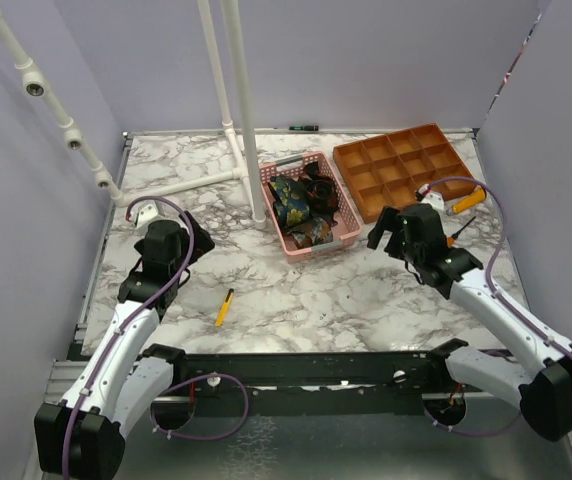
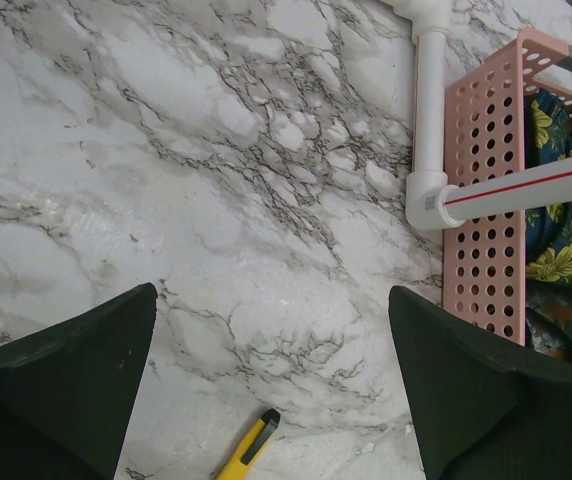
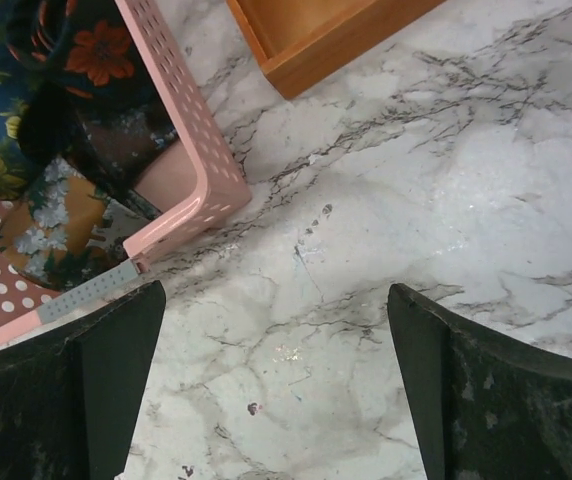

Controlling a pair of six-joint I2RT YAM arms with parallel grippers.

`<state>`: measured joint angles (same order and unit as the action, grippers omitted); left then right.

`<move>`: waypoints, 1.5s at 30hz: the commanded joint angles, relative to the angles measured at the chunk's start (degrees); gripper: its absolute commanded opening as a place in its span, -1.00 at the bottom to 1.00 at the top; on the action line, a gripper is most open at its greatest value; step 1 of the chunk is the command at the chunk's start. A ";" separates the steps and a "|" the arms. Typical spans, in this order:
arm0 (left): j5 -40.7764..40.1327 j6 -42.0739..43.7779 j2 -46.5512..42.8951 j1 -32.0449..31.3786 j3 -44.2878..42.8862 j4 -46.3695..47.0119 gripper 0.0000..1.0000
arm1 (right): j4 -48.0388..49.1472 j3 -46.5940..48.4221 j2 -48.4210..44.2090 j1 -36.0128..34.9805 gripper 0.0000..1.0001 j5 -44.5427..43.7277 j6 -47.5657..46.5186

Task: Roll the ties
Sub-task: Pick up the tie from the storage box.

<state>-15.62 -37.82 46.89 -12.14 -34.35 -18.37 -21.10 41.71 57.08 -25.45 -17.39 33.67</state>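
Several ties (image 1: 296, 205), dark with yellow-green-blue paisley and orange-red flowers, lie bunched in a pink perforated basket (image 1: 349, 232) at the table's middle. They also show in the left wrist view (image 2: 556, 230) and in the right wrist view (image 3: 56, 90), inside the basket (image 3: 181, 110). My left gripper (image 1: 188, 243) is open and empty over bare marble, left of the basket (image 2: 481, 200). My right gripper (image 1: 384, 228) is open and empty, just right of the basket's near corner. Neither touches a tie.
An orange compartment tray (image 1: 398, 168) stands at the back right, its corner in the right wrist view (image 3: 326, 40). A yellow utility knife (image 1: 224, 307) lies on the marble (image 2: 249, 447). A white pipe frame (image 1: 236, 100) rises beside the basket. An orange-handled tool (image 1: 466, 203) lies at the right.
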 commanded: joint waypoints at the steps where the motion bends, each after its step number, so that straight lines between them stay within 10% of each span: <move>1: 6.56 1.49 -0.24 -0.18 -0.18 4.28 0.98 | 3.99 2.87 6.14 -0.12 0.88 4.12 2.40; 12: 10.43 5.04 0.55 -0.25 -0.72 3.63 0.98 | 13.10 15.90 25.04 -0.12 0.51 11.69 -1.11; 37: 10.44 4.51 2.65 -0.77 -0.21 3.63 0.98 | -10.49 61.97 68.49 -6.32 0.63 -3.26 0.36; 45: 10.01 4.43 2.42 -0.72 -0.13 3.52 0.98 | -11.92 64.38 72.01 -6.45 -0.17 -1.78 -1.45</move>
<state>-5.61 -33.56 49.47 -12.51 -34.00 -15.49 -29.80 104.95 127.22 -31.40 -18.22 32.95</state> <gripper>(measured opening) 0.991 0.497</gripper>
